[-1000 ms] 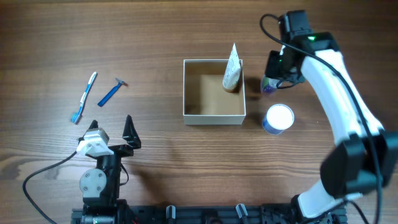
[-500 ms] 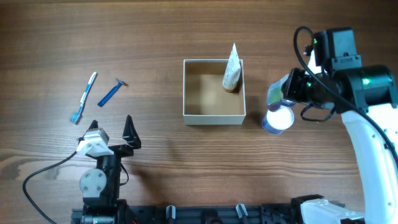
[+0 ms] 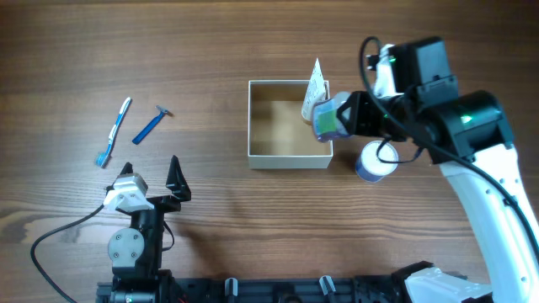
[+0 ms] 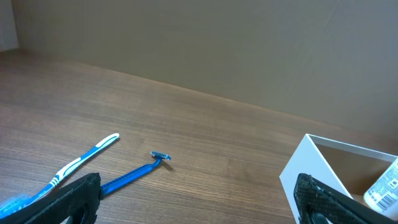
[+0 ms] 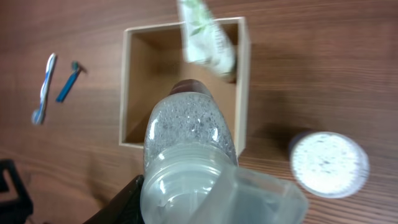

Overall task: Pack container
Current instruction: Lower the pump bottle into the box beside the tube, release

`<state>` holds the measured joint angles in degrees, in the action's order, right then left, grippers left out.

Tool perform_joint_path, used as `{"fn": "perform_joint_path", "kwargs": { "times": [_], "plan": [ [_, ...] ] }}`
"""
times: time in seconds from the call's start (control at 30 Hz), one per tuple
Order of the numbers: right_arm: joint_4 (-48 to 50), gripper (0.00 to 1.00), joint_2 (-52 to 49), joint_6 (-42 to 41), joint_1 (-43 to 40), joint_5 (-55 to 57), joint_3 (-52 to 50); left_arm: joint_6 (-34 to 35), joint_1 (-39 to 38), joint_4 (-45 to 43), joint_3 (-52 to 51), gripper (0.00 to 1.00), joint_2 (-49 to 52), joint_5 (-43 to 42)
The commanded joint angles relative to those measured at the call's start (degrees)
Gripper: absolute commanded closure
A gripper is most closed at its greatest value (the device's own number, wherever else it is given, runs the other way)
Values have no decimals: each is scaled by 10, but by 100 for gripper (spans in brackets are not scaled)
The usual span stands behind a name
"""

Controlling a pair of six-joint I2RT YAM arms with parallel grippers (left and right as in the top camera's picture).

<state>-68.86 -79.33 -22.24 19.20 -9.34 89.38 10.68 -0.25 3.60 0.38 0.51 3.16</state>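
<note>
The container (image 3: 290, 157) is a square white-walled box with a brown inside at the table's middle; it also shows in the right wrist view (image 5: 127, 93) and the left wrist view (image 4: 305, 163). A white tube (image 3: 315, 91) leans in its far right corner. My right gripper (image 3: 341, 116) is shut on a clear plastic bottle with a green label (image 3: 325, 118) and holds it above the container's right wall; the bottle fills the right wrist view (image 5: 186, 149). My left gripper (image 3: 152, 172) is open and empty near the front left.
A round blue jar with a white lid (image 3: 376, 160) stands right of the container. A blue and white toothbrush (image 3: 114, 130) and a blue razor (image 3: 152, 124) lie at the left, ahead of the left gripper.
My right arm picked the bottle up from beside the jar, swung right, then carried it left to above the container's right wall. The left arm has not moved.
</note>
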Motion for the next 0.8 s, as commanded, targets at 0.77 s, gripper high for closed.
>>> {"fn": "perform_joint_path", "kwargs": {
  "times": [0.77],
  "plan": [
    [115, 65, -141, -18, 31, 85, -69, 7, 3, 3, -1, 0, -1, 8]
  ]
}}
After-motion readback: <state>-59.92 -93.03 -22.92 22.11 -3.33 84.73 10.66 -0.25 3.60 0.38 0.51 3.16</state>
